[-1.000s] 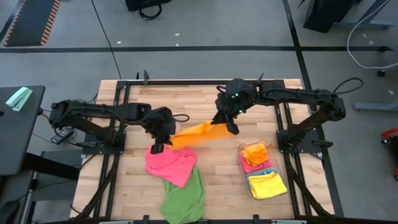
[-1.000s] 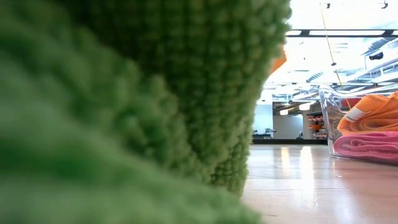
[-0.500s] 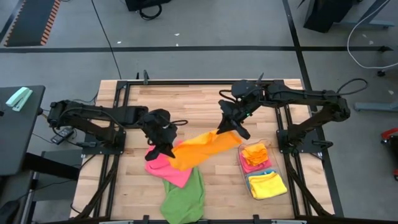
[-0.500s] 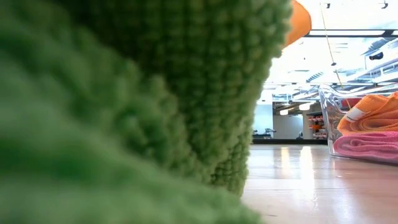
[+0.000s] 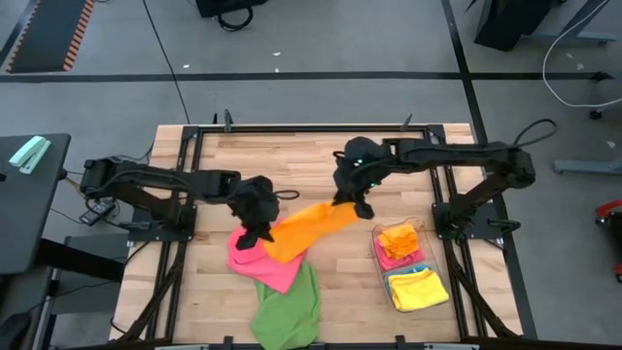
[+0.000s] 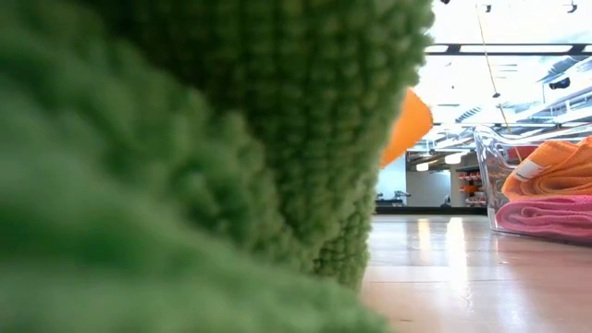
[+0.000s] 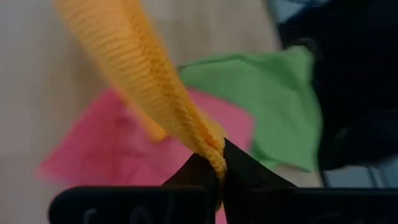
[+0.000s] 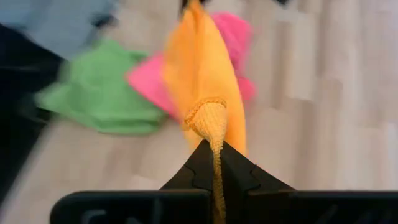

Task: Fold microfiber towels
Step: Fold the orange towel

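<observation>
An orange towel hangs stretched between my two grippers above the table's middle. My left gripper is shut on its left end, and my right gripper is shut on its right end. A pink towel lies crumpled on the table under the left end. A green towel lies at the near edge, partly under the pink one, and fills most of the low view. My left gripper pinches a bunched corner of the orange towel between its two fingers. The towel runs away from the fingers in a narrow band, lifted above the pink towel. My right gripper pinches the opposite corner between its two fingers. The towel hangs away from it toward the left gripper, clear of the table.
A clear plastic bin stands at the near right with folded orange, pink and yellow towels in it; it also shows in the low view. Bare wood lies between the towels and the bin, and across the far half of the table.
Both grippers swung the orange towel toward the table's near edge, then my right gripper came back to the left. The towel spread wider in the swing and now hangs lower, as a narrower band over the pink towel.
</observation>
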Available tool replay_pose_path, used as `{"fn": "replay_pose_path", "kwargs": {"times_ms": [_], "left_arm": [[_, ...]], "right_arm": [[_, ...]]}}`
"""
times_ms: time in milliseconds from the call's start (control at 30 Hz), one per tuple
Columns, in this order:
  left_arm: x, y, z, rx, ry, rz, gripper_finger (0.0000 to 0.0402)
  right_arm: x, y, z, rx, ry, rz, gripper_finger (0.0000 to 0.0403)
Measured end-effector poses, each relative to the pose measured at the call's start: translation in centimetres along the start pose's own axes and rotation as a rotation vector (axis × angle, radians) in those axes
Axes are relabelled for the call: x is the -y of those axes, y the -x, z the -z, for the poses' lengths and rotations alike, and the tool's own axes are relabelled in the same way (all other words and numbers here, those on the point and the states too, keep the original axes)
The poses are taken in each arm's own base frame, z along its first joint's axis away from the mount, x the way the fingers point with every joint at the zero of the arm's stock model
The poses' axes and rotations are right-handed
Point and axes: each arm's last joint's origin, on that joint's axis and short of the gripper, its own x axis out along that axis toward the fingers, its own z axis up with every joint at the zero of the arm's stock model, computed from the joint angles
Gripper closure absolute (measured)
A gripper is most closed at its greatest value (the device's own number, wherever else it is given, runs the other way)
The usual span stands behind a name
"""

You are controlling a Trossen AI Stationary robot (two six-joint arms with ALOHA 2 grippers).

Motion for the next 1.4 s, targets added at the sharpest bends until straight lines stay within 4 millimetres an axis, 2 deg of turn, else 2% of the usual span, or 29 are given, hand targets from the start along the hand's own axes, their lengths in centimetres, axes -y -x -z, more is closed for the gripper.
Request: {"fn": "replay_pose_path", "kwargs": {"times_ms": [100, 200, 333, 533, 633, 833, 1100, 1200, 1400], "left_arm": [[-1.6, 0.5, 0.2, 0.010, 0.047, -0.099, 0.0393], [-3.0, 1.1, 0.6, -0.009, 0.087, -0.205, 0.0383], [-4.3, 1.8, 1.2, -0.052, 0.115, -0.292, 0.0371], [-6.1, 2.0, 2.0, -0.123, 0.160, -0.367, 0.0393], [-7.1, 1.5, 2.5, -0.171, 0.186, -0.397, 0.0390], [-9.3, 0.0, 3.4, -0.271, 0.223, -0.429, 0.0361], [-11.3, -1.4, 4.3, -0.336, 0.259, -0.434, 0.0389], [-11.6, -1.8, 4.5, -0.354, 0.271, -0.432, 0.0390], [-12.0, -2.3, 4.5, -0.344, 0.301, -0.438, 0.0364]], "right_arm": [[1.8, -1.1, 0.4, -0.033, 0.007, 0.119, 0.0388], [3.8, -2.2, 0.7, -0.053, 0.006, 0.193, 0.0388], [6.5, -4.4, 1.8, -0.101, 0.006, 0.215, 0.0388], [9.7, -6.5, 2.6, -0.080, 0.013, 0.258, 0.0388], [11.2, -6.5, 2.8, -0.057, 0.011, 0.290, 0.0388], [13.1, -6.0, 3.6, -0.053, -0.029, 0.321, 0.0388], [13.7, -5.8, 3.6, -0.031, -0.001, 0.337, 0.0382], [14.0, -5.6, 3.6, -0.019, 0.001, 0.348, 0.0355], [15.9, -4.4, 4.1, -0.027, -0.050, 0.498, 0.0261]]}}
